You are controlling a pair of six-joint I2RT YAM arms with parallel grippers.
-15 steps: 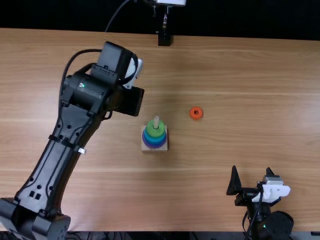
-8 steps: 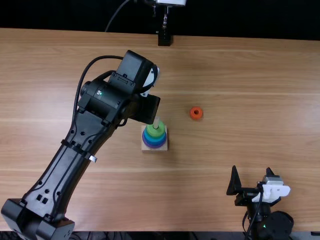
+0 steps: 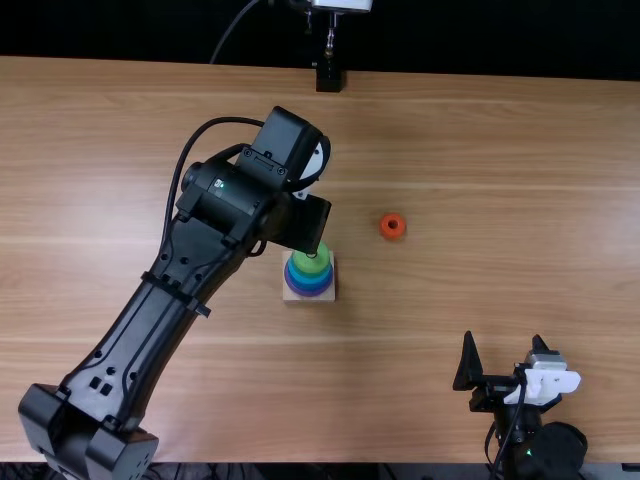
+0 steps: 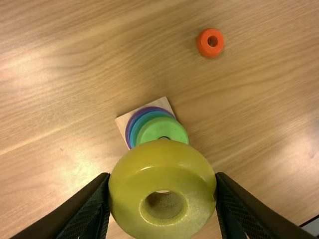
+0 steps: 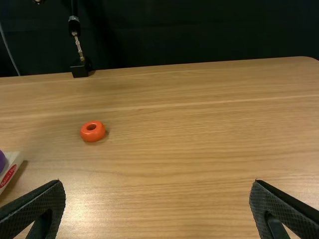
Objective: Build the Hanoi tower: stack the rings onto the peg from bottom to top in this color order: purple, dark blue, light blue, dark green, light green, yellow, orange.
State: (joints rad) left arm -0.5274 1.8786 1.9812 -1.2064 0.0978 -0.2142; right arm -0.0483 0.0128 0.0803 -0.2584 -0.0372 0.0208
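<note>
In the top view my left gripper (image 3: 305, 222) hangs just behind and above the peg's top, its body covering the peg's tip. In the left wrist view my left gripper (image 4: 162, 194) is shut on the yellow ring (image 4: 194, 169), with a finger on each side. Below it, green (image 4: 172, 128), blue (image 4: 137, 124) and purple rings (image 3: 308, 291) are stacked on the wooden base (image 3: 328, 298). The orange ring (image 3: 392, 226) lies flat on the table, right of the base. My right gripper (image 3: 507, 350) stands open near the front edge; its fingers (image 5: 37, 209) are wide apart.
The wooden table (image 3: 500, 180) spreads around the base. A black stand (image 3: 328, 78) with a metal joint is at the table's far edge. The left arm's links cross the table's left half.
My left gripper has moved right and somewhat toward the near side, from behind and left of the stack to right by the peg. The right arm and orange ring stay still.
</note>
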